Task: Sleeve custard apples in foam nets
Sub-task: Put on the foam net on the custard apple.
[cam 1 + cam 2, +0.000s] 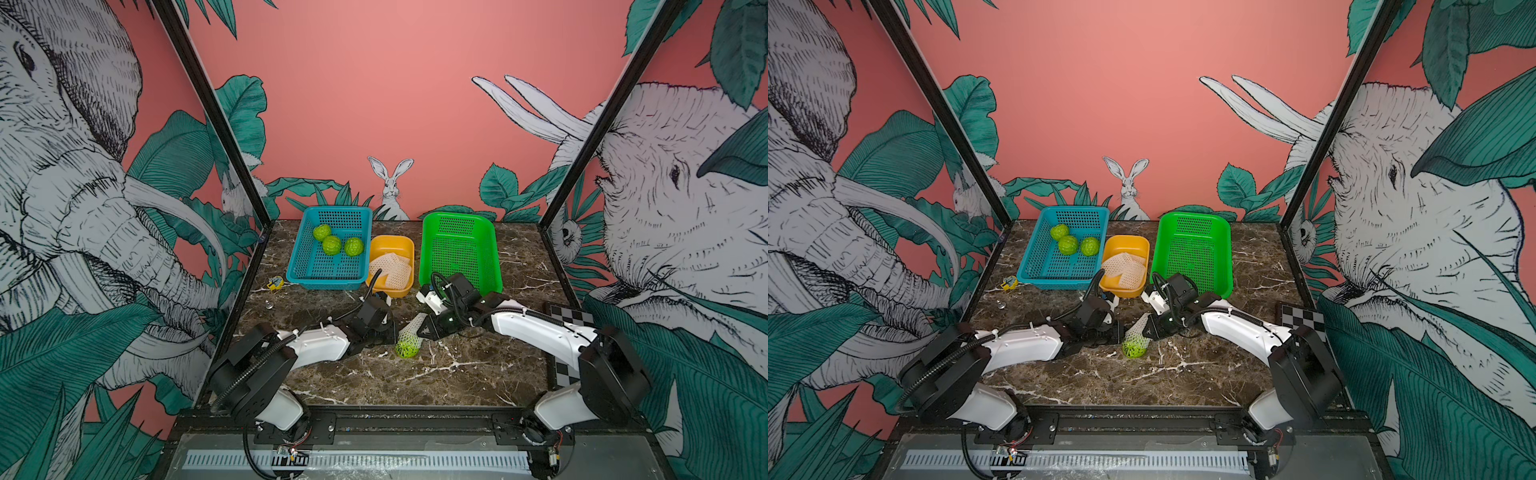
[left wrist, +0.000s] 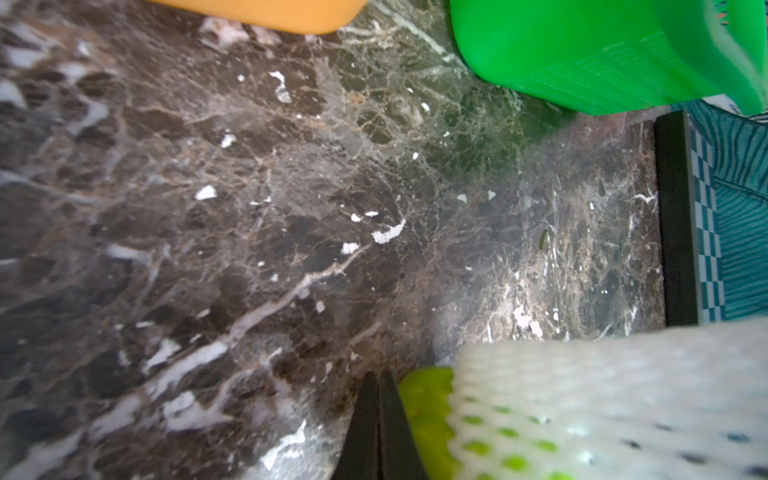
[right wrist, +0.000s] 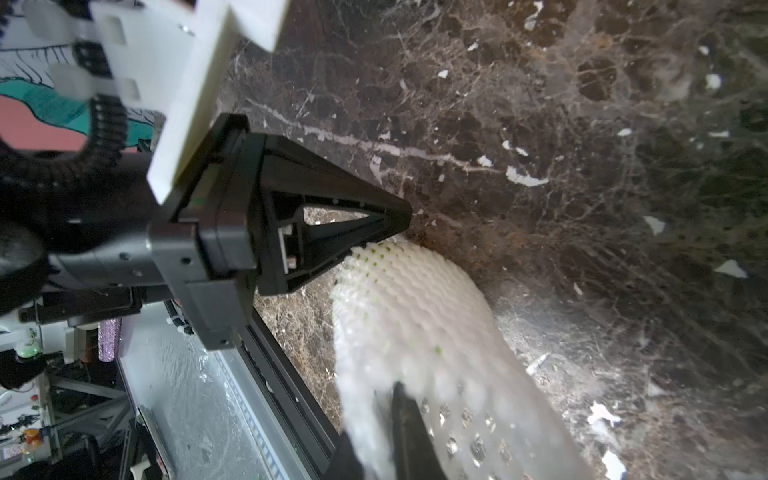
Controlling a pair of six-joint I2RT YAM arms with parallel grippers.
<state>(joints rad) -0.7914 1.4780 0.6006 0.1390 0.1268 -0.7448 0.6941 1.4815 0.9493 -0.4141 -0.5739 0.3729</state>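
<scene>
One custard apple [image 1: 406, 349] lies mid-table, partly inside a foam net [image 1: 414, 325] whose empty tail runs toward my right gripper [image 1: 420, 331]. That gripper [image 3: 390, 401] is shut on the net's tail. My left gripper [image 1: 394, 333] is shut with nothing between its fingers. Its tip [image 2: 378, 380] rests beside the bare end of the apple [image 2: 424, 415], at the net's [image 2: 582, 395] edge. Three bare custard apples [image 1: 331, 245] sit in the blue basket [image 1: 300, 257]. Spare foam nets [image 1: 390, 270] fill the yellow tub [image 1: 391, 241].
An empty green basket [image 1: 457, 249] stands at the back right, close behind the right arm. A checkerboard card [image 1: 570, 316] lies at the right edge. A small yellow item [image 1: 275, 284] and a small metal piece [image 1: 269, 304] lie near the left wall.
</scene>
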